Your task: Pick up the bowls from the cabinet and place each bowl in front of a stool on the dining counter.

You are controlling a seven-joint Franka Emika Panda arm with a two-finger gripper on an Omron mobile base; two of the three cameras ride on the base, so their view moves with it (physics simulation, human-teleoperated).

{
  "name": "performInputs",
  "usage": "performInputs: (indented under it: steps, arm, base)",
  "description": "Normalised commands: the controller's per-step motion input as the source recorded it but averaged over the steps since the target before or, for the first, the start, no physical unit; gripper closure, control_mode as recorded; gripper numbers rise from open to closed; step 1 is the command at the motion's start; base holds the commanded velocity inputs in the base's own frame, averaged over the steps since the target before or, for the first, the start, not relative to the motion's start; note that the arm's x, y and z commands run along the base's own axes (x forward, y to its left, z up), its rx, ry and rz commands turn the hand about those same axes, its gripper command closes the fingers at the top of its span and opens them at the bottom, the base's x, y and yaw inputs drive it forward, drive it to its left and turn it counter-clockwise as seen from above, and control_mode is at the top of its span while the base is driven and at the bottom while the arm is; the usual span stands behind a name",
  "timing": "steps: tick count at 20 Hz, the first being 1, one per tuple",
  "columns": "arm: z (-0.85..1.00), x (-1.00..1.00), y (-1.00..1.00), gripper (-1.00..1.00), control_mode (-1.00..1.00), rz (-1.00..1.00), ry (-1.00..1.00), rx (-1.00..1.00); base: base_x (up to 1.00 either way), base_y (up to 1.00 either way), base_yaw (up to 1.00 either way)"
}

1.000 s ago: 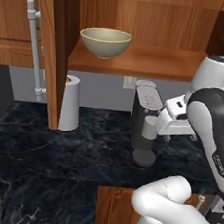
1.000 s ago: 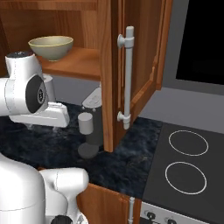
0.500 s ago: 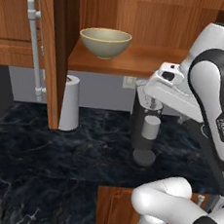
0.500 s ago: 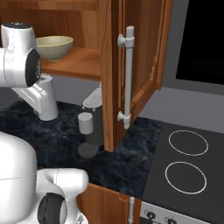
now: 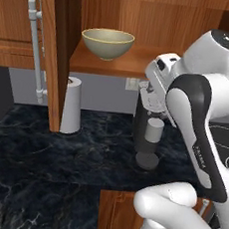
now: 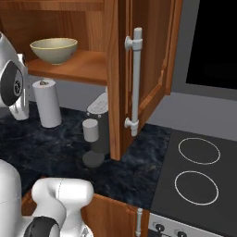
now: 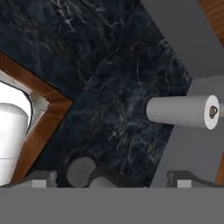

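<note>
The olive bowl [image 5: 107,43] sits upright on the cabinet [image 5: 117,61] shelf, above the paper roll [image 5: 71,105], while the gripper [image 7: 111,179] — jaws spread wide — points down at the counter [image 5: 57,155], so the bowl lies up and across from it.

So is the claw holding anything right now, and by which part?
Nothing is held. The claw is open and empty above the counter; the olive bowl sits untouched on the cabinet shelf.

Black marbled countertop [image 5: 57,155], grey backsplash wall [image 6: 185,109], black cooktop [image 6: 196,173] at right.
</note>
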Motion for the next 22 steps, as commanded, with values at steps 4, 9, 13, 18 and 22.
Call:
performInputs:
  steps: [4,9,13,18,22]
  arm:
    - [0.76,0.18,0.01,-1.00,-1.00,-0.37,-0.30,0.32]
    - [0.67,0.16,-0.01,-1.00,-1.00,-0.09,-0.21,0.27]
    - [0.16,0.35,-0.08,-1.00,-1.00,0.04,-0.04,0.18]
    - [-0.14,0.58,-0.07,-1.00,-1.00,0.12,0.00,0.09]
    - [0.02,0.53,-0.14,-1.00,-1.00,0.17,-0.07,0.08]
  base:
    - [0.00,0.00,0.00]
    - [0.00,0.00,0.00]
    - [0.00,0.00,0.00]
    - [0.00,0.00,0.00]
    - [0.00,0.00,0.00]
